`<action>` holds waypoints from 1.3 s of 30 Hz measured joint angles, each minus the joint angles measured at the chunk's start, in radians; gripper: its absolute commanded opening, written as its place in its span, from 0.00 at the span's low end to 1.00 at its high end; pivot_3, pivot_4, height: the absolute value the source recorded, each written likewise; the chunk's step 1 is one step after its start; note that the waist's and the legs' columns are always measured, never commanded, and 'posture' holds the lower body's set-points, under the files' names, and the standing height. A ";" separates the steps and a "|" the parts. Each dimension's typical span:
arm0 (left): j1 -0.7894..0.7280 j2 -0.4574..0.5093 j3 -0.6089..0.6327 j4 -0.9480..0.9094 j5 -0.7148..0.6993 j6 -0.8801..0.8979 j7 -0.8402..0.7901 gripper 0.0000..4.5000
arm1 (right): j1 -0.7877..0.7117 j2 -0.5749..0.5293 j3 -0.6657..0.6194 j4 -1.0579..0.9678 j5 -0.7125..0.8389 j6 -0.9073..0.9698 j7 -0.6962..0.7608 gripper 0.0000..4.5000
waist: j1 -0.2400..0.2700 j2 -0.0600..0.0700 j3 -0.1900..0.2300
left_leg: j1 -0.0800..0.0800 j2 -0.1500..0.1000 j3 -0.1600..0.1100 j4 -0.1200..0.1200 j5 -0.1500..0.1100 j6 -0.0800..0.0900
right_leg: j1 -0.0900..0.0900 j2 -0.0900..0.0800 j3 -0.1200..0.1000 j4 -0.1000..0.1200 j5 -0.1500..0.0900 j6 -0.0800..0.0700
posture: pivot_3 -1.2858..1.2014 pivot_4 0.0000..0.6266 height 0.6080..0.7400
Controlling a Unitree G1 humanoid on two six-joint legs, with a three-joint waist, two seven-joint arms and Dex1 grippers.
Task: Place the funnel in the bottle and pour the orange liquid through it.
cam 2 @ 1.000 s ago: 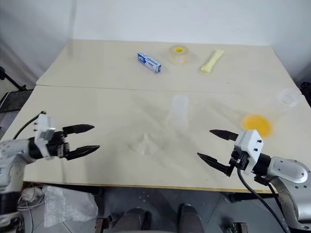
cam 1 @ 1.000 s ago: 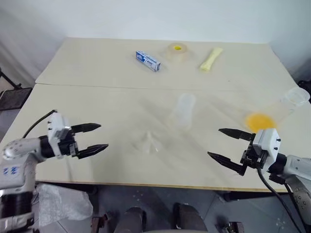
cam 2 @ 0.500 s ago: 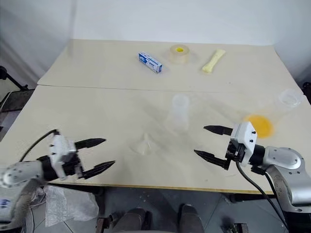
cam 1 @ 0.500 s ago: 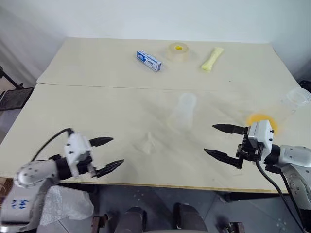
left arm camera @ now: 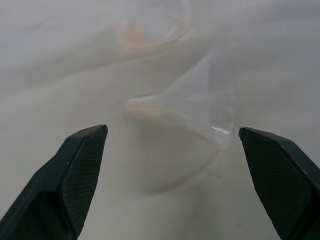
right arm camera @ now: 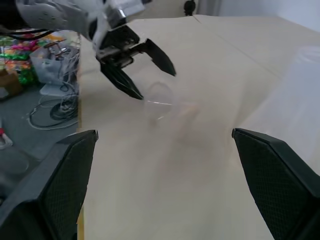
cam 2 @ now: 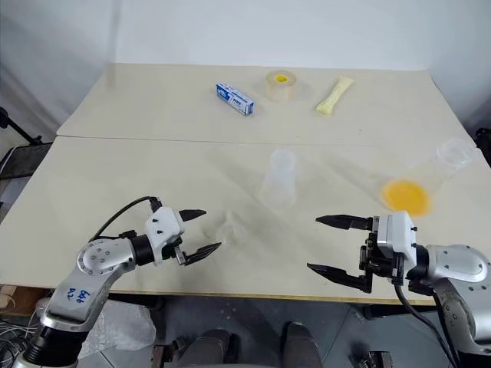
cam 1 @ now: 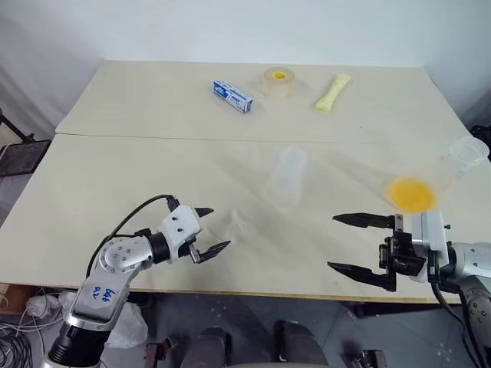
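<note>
funnel (cam 1: 236, 225) on its side on worktop (cam 1: 115, 169), just ahead of spread left hand (cam 1: 205, 230); right hand (cam 1: 354, 244) spread, empty. risk: thin clear cone skids or rolls w/ off-centre pinch.

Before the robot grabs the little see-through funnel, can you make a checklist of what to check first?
1. Left pincer open: ok, its fingers are spread wide.
2. Funnel lined up with it: ok, it sits between the fingers in the left wrist view, lying on its side on the table.
3. Funnel already touched or held: not ok, the fingers are apart from it.
4. Bottle ready: ok, it stands upright beyond the funnel.
5. Orange liquid safe: ok, it sits in the upright clear cup near the table's right edge.
6. Right pincer out of the way: ok, open, holding nothing.
</note>
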 measured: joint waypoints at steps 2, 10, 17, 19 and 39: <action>-0.022 -0.006 -0.015 0.027 0.013 -0.014 0.003 1.00 | -0.002 0.006 0.003 0.004 -0.007 -0.005 -0.003 1.00 | 0.000 0.000 0.000 | 0.000 0.000 0.000 0.000 0.000 0.000 | 0.000 0.000 0.000 0.000 0.000 0.000 | 0.52 0.24 1.00; -0.109 -0.056 -0.057 0.104 0.037 -0.066 0.007 1.00 | 0.023 0.039 0.022 0.004 -0.031 -0.025 -0.032 1.00 | 0.002 0.000 0.000 | 0.000 -0.001 0.000 0.000 0.000 0.000 | 0.000 0.000 -0.001 0.000 0.000 0.000 | 0.52 0.24 1.00; -0.137 -0.061 -0.065 0.146 0.045 -0.098 0.006 0.66 | 0.045 0.042 0.022 0.004 -0.039 -0.047 -0.050 1.00 | 0.001 0.000 0.000 | 0.000 -0.001 0.000 0.000 0.000 0.000 | 0.000 0.000 -0.001 0.000 0.000 0.000 | 0.52 0.24 1.00; -0.148 -0.061 -0.065 0.149 0.044 -0.096 0.004 0.52 | 0.045 0.042 0.022 0.004 -0.039 -0.050 -0.053 1.00 | 0.001 0.000 0.000 | 0.000 -0.001 0.000 0.000 0.000 0.000 | 0.000 0.000 -0.001 0.001 0.000 0.000 | 0.52 0.24 1.00; -0.319 0.000 0.025 0.216 -0.092 0.006 -0.141 0.00 | 0.016 0.042 0.022 0.035 -0.057 -0.088 -0.068 1.00 | 0.000 0.000 0.000 | 0.000 -0.002 0.000 0.000 0.000 0.001 | 0.000 0.000 -0.001 0.001 0.000 0.000 | 0.52 0.24 1.00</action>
